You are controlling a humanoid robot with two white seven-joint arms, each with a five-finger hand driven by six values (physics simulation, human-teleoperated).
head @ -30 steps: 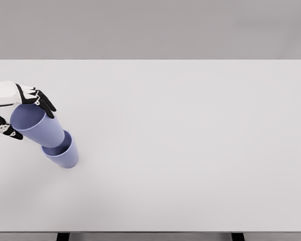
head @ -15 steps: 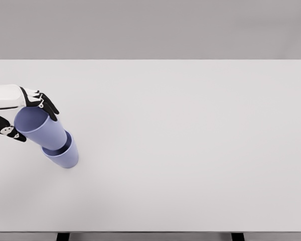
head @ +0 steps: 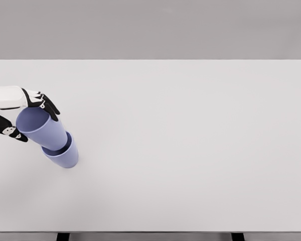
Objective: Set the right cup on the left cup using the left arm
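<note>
A wide white table [head: 190,150] is seen from the head view, filling most of the picture beneath a grey backdrop. At its left edge, the left hand [head: 25,113] is brought in from the picture's left on a white forearm, and its black fingers [head: 49,106] are clamped around the rim of the upper cup [head: 40,129], with the thumb [head: 11,131] pressed on the nearer side of the same rim. This blue cup is held tilted, its open mouth leaning towards the fingers and its base set down inside the lower cup [head: 64,154]. The lower cup, of the same blue, is stood on the table just below and to the right of the fingertips, touched only by the cup nested in it.
</note>
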